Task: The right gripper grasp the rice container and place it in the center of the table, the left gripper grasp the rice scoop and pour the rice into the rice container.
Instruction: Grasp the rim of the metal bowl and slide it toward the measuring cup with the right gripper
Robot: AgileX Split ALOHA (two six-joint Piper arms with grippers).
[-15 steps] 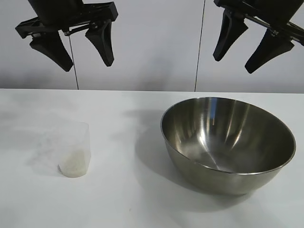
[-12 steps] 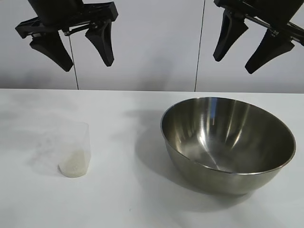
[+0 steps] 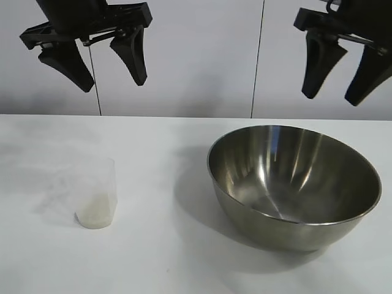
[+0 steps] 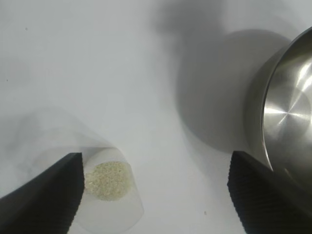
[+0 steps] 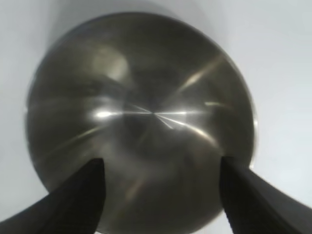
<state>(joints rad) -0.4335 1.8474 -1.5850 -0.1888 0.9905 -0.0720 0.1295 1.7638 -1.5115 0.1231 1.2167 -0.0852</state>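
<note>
- Stainless steel catches the eye first: the rice container (image 3: 294, 184), a large, deep, shiny round mixing bowl, sits empty on the right half of the matte white worktop (image 3: 165, 257), so it has not yet been set in the centre.
- The right end effector (image 3: 346, 76), a black claw with long tapered fingers, hangs well above the bowl's far rim, pointing steeply down with its fingers spread and nothing between them. From its wrist view the bowl fills the space below, which suits a descent onto the rim.
- The rice scoop (image 3: 97, 195), a small clear plastic measuring cup, stands upright at the near left, well apart from the bowl, with a modest layer of white rice (image 4: 108, 179) in its bottom.
- The left end effector (image 3: 110, 64), black with broad fingers, waits high over the far left, spread wide and empty, presumably until the bowl is placed.
</note>
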